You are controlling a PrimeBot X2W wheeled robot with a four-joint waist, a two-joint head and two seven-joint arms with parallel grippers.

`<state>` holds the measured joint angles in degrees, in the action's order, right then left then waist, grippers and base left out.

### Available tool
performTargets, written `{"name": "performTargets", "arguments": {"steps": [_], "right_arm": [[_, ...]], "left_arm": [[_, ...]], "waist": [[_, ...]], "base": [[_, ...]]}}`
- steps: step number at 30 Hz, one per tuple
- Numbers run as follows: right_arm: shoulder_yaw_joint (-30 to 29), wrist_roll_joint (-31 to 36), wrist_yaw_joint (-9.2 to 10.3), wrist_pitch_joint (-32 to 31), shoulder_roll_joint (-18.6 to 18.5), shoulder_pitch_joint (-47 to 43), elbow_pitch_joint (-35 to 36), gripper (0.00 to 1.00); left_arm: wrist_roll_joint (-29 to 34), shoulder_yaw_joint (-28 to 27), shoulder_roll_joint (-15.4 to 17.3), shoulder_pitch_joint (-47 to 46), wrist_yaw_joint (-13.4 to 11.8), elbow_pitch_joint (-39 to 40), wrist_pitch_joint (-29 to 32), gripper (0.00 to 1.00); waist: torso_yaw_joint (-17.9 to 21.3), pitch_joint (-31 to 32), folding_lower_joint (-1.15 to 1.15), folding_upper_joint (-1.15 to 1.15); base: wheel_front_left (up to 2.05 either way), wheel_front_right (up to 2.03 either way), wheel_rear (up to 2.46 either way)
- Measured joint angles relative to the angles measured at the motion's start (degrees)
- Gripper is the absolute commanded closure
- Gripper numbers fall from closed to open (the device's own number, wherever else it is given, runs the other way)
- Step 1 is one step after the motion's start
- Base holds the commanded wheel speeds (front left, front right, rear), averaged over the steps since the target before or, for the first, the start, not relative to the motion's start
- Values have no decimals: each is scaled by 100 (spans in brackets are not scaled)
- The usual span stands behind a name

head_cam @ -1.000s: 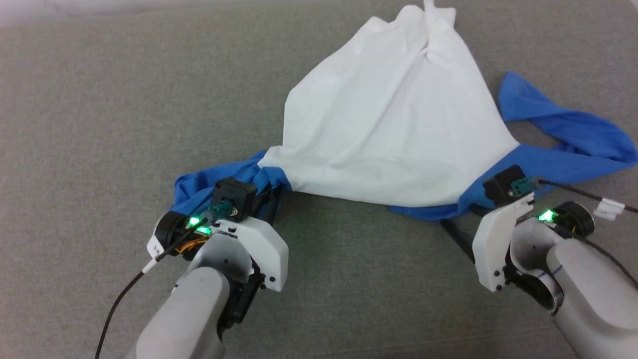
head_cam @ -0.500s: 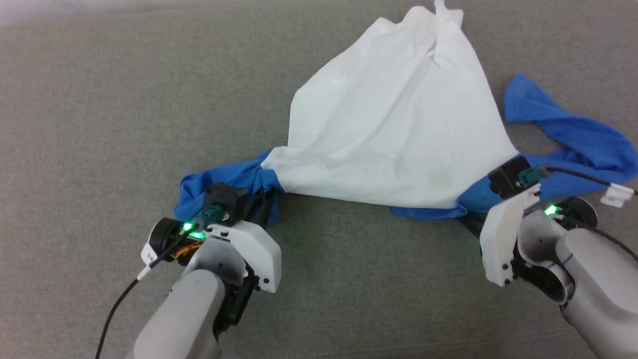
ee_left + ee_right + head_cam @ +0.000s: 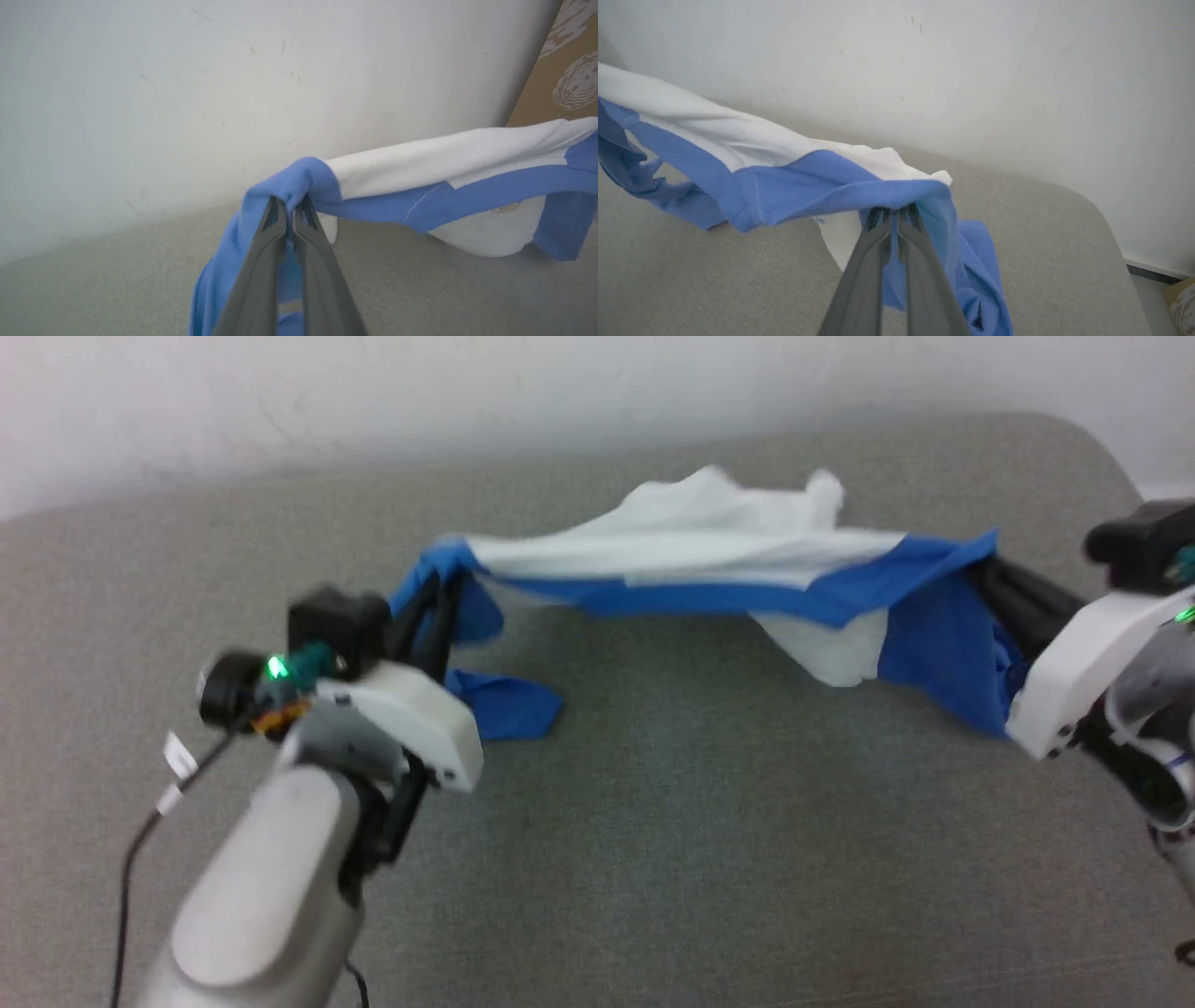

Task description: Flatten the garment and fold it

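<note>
Left gripper (image 3: 439, 586): at 9 o'clock in the head view, raised above the seat. Its two dark fingers (image 3: 259, 270) are pressed together on a bunched blue corner of the garment, with blue cloth wrapped over the tips.
Right gripper (image 3: 982, 567): at 3 o'clock in the head view, at about the same height. Its fingers are likewise pinched tight on a blue fold at the garment's other end, which the right wrist view shows plainly.
Garment (image 3: 709, 565): a white shirt with a wide blue band, strung between the two grippers like a sagging line. It runs from 10 o'clock to 2 o'clock across the upper middle of the head view, with white cloth on top and the blue band below.
Hanging parts: a white flap (image 3: 831, 653) droops toward 2 o'clock from centre. A blue panel (image 3: 943, 663) hangs just beside the right gripper. A blue end (image 3: 509, 705) trails down from the left gripper, and its tip appears to rest on the seat.
Seat (image 3: 653, 821): a gray woven cushion beneath the garment, from 3 o'clock round to 9 o'clock.
Wall (image 3: 467, 392): pale and scuffed, behind the seat at 12 o'clock.
Cardboard panel (image 3: 565, 70): brown with a printed pattern, at 2 o'clock in the left wrist view, beside the wall.
Cable (image 3: 140, 840): thin and black, trailing from the left wrist toward 7 o'clock.
</note>
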<state>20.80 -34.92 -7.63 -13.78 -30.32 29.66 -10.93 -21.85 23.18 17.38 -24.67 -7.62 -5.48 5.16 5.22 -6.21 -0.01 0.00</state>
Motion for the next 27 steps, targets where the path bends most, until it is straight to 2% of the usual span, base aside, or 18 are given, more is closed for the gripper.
{"name": "performTargets", "arguments": {"steps": [5,11,18,27], "right_arm": [[-557,167,-2,-409,54,358,490,100],[-859,231,-4,-636,222,1766,445,100],[-906,272,-7,-248,571,3564,-487,100],[-739,448,-8,962,1118,5432,-2047,100]], "left_arm": [[5,-115,67,-890,52,216,212,100],[-36,-332,2,-2392,155,-246,375,100],[190,-422,-66,-4418,304,-1470,40,100],[504,-445,-111,-6166,345,-3002,-631,100]], "waist": [[-18,140,-1,0],[-49,-110,0,0],[-61,-806,2,0],[22,-1816,3,0]], "base": [[0,0,0],[0,0,0],[0,0,0],[0,0,0]]}}
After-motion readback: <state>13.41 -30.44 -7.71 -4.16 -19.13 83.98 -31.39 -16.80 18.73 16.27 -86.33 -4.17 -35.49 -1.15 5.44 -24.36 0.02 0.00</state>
